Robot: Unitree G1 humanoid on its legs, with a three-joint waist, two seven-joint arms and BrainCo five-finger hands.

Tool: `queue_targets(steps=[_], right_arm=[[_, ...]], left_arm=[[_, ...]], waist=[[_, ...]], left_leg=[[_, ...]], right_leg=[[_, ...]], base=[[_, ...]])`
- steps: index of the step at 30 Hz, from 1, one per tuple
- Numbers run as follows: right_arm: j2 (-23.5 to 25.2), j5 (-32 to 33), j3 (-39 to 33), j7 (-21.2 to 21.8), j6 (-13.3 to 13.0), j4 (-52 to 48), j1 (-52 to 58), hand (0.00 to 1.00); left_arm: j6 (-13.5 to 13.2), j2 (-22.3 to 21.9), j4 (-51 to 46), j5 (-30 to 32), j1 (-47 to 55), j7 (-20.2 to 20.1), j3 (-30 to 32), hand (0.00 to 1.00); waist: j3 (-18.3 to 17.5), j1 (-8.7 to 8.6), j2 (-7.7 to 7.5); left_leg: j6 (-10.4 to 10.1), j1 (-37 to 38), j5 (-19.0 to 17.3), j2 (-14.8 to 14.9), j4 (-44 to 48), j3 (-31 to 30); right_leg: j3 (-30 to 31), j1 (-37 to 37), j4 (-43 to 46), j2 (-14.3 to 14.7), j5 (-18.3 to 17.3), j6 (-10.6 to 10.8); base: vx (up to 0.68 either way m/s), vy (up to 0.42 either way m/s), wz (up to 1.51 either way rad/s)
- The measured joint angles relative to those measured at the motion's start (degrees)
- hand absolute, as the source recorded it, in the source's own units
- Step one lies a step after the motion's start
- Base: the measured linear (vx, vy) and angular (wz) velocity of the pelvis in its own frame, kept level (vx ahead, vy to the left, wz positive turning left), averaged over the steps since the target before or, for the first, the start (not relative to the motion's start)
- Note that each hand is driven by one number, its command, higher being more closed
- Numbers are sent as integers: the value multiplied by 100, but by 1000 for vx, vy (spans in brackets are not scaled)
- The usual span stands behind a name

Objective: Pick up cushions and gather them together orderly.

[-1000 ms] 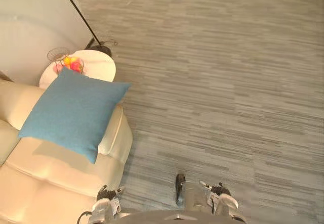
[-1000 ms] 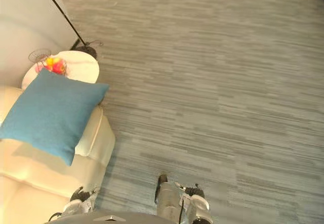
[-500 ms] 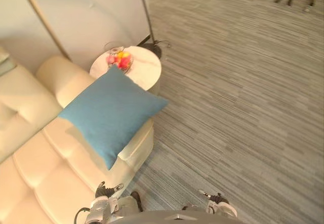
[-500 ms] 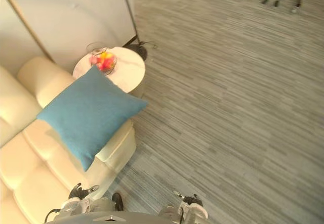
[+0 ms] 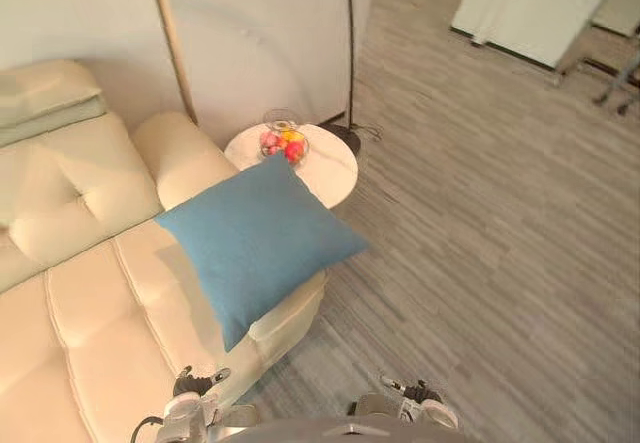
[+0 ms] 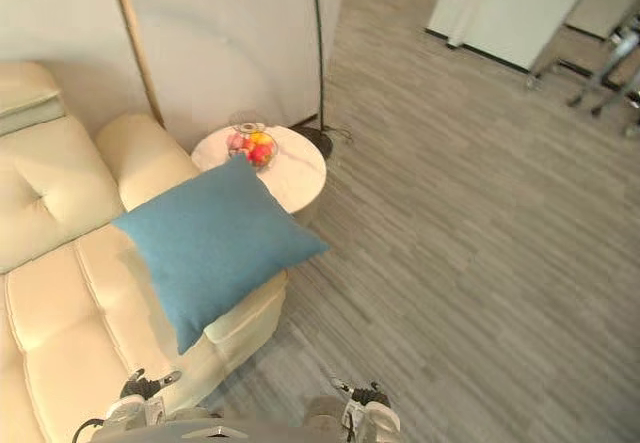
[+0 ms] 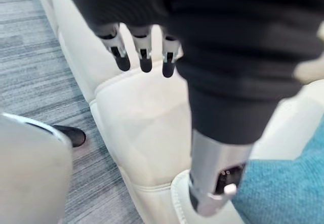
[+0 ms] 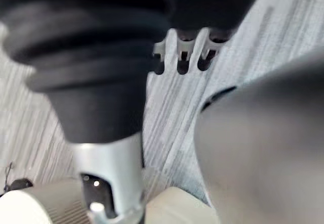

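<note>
A blue square cushion (image 5: pixel 255 243) leans over the arm of a cream sofa (image 5: pixel 90 303), one corner hanging past the arm toward the floor. Its teal cloth (image 7: pixel 283 193) shows in the left wrist view, beyond the thumb. My left hand (image 7: pixel 144 57) hangs beside the sofa's front edge, fingers relaxed and straight, holding nothing. It is low in the left eye view, the left hand (image 5: pixel 190 403) below the cushion. My right hand (image 8: pixel 182 57) hangs over the grey floor, fingers relaxed and empty. Both hands are well short of the cushion.
A round white side table (image 5: pixel 325 173) stands behind the sofa arm with a wire bowl of fruit (image 5: pixel 283 145) on it. A floor lamp's black base (image 5: pixel 347 139) sits by the wall behind it. Grey carpet (image 5: pixel 480 263) stretches to the right; a white cabinet (image 5: pixel 540 13) stands far right.
The whole picture has swung: the camera has turned toward the sofa, which with the cushion now sits nearer the middle. The cushion lies as before; both hands still hang low.
</note>
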Motion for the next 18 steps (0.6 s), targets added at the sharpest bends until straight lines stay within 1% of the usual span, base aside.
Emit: queue_targets(steps=[1,2,3,4,5,6,7,8,9,10,12,13,14,15,16,17,18], right_arm=[[3,0,-5,-1,4,-2,5,0],[4,-4,-13,-2,9,0,14,0],[53,16,-45,1,16,-2,49,0],[-5,0,-141,-2,22,-1,52,0],[-41,-9,-155,-3,27,3,52,0],[-68,-10,-182,-3,13,-23,43,0],[-94,-15,-179,-3,11,-41,42,0],[-103,-13,-180,-8,16,-39,48,0],[-103,-12,-181,-8,18,-39,47,0],[-91,-11,-181,-10,19,-35,52,0],[-65,-5,-189,-17,19,-25,57,0],[-58,1,-229,-18,18,-11,53,0],[-54,2,-237,-18,19,-3,55,0],[-53,4,-235,-18,19,-3,54,0],[-46,10,-234,-18,18,-1,51,0],[-36,15,-235,-15,18,0,50,0],[-36,16,-237,-16,19,4,52,0]], left_arm=[[-3,-38,-7,-40,9,0,103,0],[-5,-52,-21,-45,13,0,161,0],[-14,-82,-48,-52,23,-2,290,0],[-16,-227,-42,-62,47,9,432,0],[-21,-297,-51,-70,80,10,486,0],[-38,-415,-72,-111,122,21,569,0],[-44,-487,-77,-140,134,23,591,0],[-44,-493,-82,-175,142,21,622,0],[-44,-496,-90,-210,143,20,628,0],[-44,-499,-146,-264,140,12,626,0],[-46,-493,-222,-280,143,11,616,0],[-46,-479,-221,-280,139,11,572,0],[-45,-445,-215,-274,139,9,467,0],[-44,-427,-201,-271,139,9,419,0],[-43,-368,-163,-270,133,5,308,0],[-40,-301,-156,-260,132,-3,205,0],[-39,-276,-142,-260,132,-3,171,0]], waist=[[-1,-12,-5],[-6,-3,-21],[-48,-1,-130],[-68,25,-12],[-125,53,107],[-160,72,270],[-161,31,329],[-174,10,357],[-175,18,362],[-178,26,360],[-156,50,309],[-177,54,347],[-174,70,320],[-182,68,317],[-191,65,298],[-184,46,242],[-181,32,230]], left_leg=[[-90,-37,-55,-3,14,-322],[-153,-59,-92,-25,37,-451],[-276,-119,-158,-103,162,-717],[-363,-106,-187,18,182,-947],[-399,-110,-166,108,195,-958],[-462,-135,-107,243,204,-926],[-551,-158,-35,325,205,-838],[-683,-229,49,444,255,-679],[-695,-272,58,500,313,-605],[-750,-417,93,588,497,-420],[-745,-570,133,656,684,0],[-737,-604,153,681,662,326],[-730,-593,217,674,523,620],[-728,-581,275,658,412,721],[-692,-493,477,589,100,863],[-628,-428,730,503,-204,964],[-606,-414,810,479,-303,994]], right_leg=[[523,20,-531,139,213,5],[683,57,-759,168,301,12],[723,121,-854,108,692,58],[426,101,-582,151,581,-9],[300,105,-518,187,480,-58],[40,162,-447,211,377,-113],[-156,262,-429,226,341,-174],[-448,401,-458,252,279,-253],[-574,477,-501,269,273,-263],[-829,646,-623,307,275,-287],[-1073,831,-784,302,281,-305],[-1167,932,-889,296,287,-314],[-1204,974,-978,273,301,-321],[-1233,982,-1044,262,332,-314],[-1275,983,-1193,219,422,-291],[-1285,986,-1365,181,536,-272],[-1289,993,-1437,176,584,-265]], base=[[213,-354,137],[261,-424,145],[292,-457,138],[269,-372,127],[284,-298,100],[233,-194,80],[347,-274,106],[275,-215,91],[309,-240,98],[185,-152,87],[129,-107,74],[63,-32,46],[48,-18,39],[17,13,24],[3,29,18],[-11,33,16],[-32,31,11]])
